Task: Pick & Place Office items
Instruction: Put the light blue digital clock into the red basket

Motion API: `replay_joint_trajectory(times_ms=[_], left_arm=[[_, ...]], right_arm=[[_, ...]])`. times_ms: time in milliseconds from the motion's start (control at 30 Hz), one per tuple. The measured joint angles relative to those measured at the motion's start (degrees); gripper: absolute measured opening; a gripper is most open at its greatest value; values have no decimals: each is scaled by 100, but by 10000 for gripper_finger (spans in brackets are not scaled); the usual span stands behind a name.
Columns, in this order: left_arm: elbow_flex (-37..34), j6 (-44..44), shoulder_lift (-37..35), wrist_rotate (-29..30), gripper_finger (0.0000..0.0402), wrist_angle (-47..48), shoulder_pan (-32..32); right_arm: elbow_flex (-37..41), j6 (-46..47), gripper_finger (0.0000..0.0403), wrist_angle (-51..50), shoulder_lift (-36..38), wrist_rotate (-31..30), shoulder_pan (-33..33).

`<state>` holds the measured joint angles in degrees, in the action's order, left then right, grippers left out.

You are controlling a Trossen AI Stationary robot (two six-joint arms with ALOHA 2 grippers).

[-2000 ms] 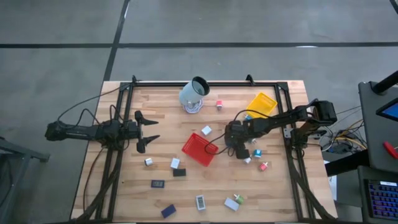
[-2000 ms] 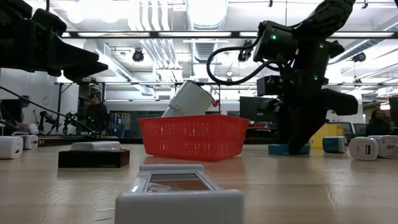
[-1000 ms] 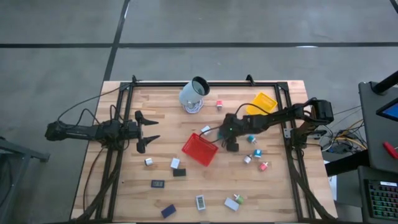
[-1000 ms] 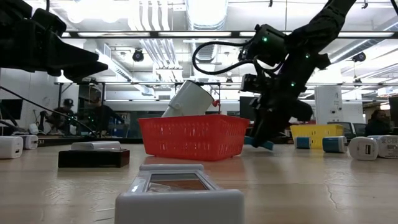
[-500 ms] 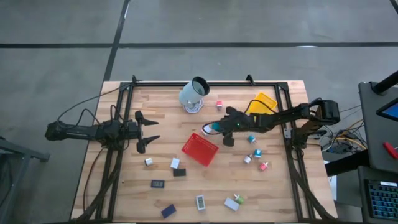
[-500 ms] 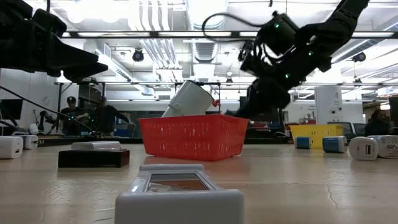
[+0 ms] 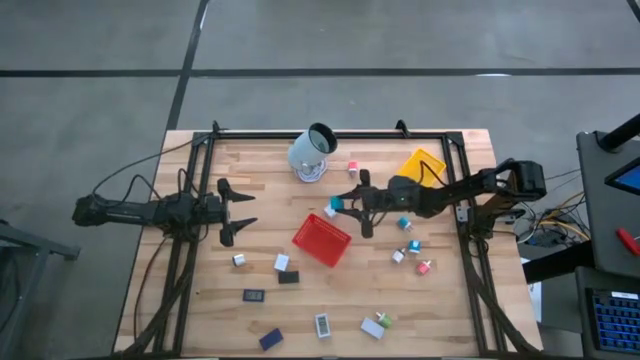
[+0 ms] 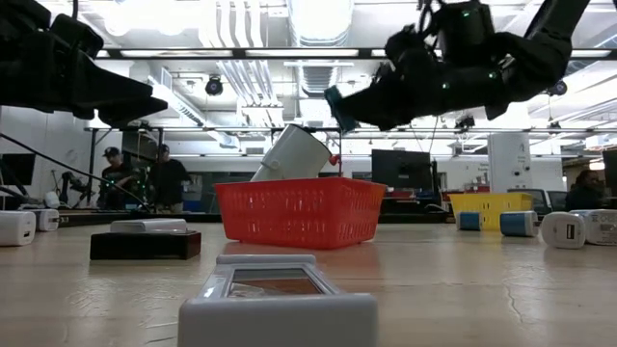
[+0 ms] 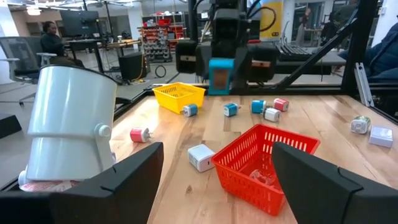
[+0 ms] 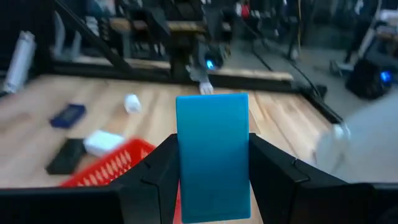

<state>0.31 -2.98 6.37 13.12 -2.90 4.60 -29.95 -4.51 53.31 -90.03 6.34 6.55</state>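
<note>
My right gripper (image 7: pixel 350 200) is shut on a teal flat block (image 7: pixel 337 203) and hangs in the air over the far corner of the red mesh tray (image 7: pixel 322 240); the low view shows the block (image 8: pixel 337 108) well above the tray (image 8: pixel 297 212). My left gripper (image 7: pixel 245 208) waits open over the table's left part. Other office items lie flat on the wood: a white block (image 7: pixel 330 212) next to the tray, small blocks right of the tray (image 7: pixel 413 245), and several along the near side (image 7: pixel 282 263). My right gripper pinches the teal block between its two fingers (image 10: pixel 158 168), one on each long side edge (image 10: pixel 186 180). The fingers lie about level, coming from the table's right and pointing left. The block is lifted clear and sticks out past the fingertips, along the fingers.
A pale cup (image 7: pixel 312 152) lies tipped near the far edge, with a pink-red item (image 7: pixel 353 167) beside it. The yellow mesh tray (image 7: pixel 420 167) sits at the far right. A white device (image 8: pixel 278 306) lies close to the low camera. People stand in the room beyond.
My right gripper has carried the teal block up from just above the table at the red tray's right side. It has moved toward the table's left and far edge and has tipped from pointing down to about level. The block now hangs high over the tray's far corner.
</note>
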Motion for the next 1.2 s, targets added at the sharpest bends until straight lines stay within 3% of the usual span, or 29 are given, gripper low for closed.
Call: replay_joint_trajectory(times_ms=[233, 433, 667, 1200], left_arm=[[1, -2, 12, 1, 303, -6, 0], [-1, -2, 20, 3, 303, -3, -2], [-1, -2, 20, 5, 303, 0, -2], [-1, -2, 44, 12, 303, -4, -2]], right_arm=[[166, -177, 147, 1967, -503, 19, -317], [126, -137, 147, 3551, -1405, 23, -514], [-156, 33, 147, 3648, -2025, 19, -510], [-241, 156, 147, 3388, -2084, 82, -518]])
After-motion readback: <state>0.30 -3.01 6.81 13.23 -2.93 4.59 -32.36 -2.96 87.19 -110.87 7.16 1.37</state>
